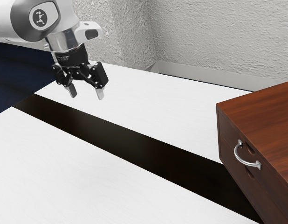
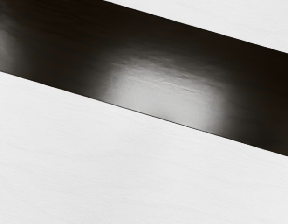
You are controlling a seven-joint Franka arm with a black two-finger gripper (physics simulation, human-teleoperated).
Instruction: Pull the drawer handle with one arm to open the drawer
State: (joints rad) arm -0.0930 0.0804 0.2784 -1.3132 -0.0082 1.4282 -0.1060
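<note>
Exterior view: white table (image 1: 134,107) with black stripe (image 1: 134,144) spans frame. Wooden cabinet (image 1: 265,112) lower right, drawer (image 1: 228,135) looks shut, front turned toward arm, likely for a straight pull. Gripper (image 1: 87,94) upper left, fingers spread, empty, well apart from curved silver handle (image 1: 245,158); reach not yet begun.

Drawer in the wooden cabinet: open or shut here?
Shut: the drawer front sits flush with the cabinet face, and the open jaws hang over the table, far from its handle.
</note>
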